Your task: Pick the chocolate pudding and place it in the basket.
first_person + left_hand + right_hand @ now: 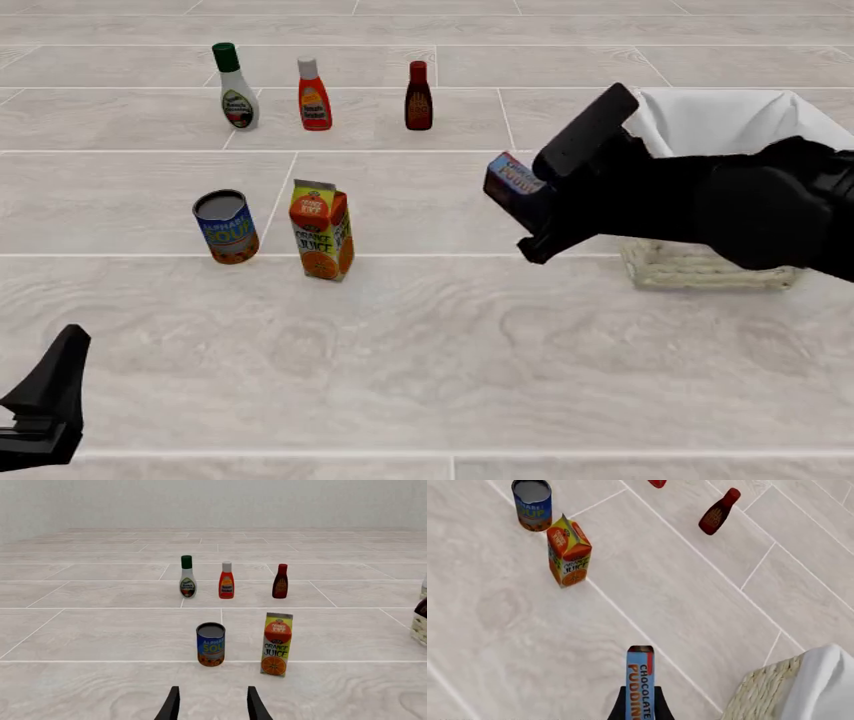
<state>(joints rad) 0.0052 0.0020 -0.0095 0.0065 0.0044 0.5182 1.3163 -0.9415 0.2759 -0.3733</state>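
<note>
My right gripper (523,205) is shut on the chocolate pudding (513,178), a small dark carton with a blue face, and holds it in the air just left of the basket (707,268). In the right wrist view the pudding (640,682) stands edge-on between my fingers, with the basket's wicker corner and white liner (814,690) beside it. The basket is woven wicker with a white cloth liner; my right arm hides its front left part. My left gripper (212,705) is open and empty, low at the near left of the table (40,400).
An orange juice carton (322,230) and a blue-labelled can (226,227) stand at the middle left. Behind them stand three bottles: a green-capped white one (235,86), a red one (314,95) and a dark one (419,96).
</note>
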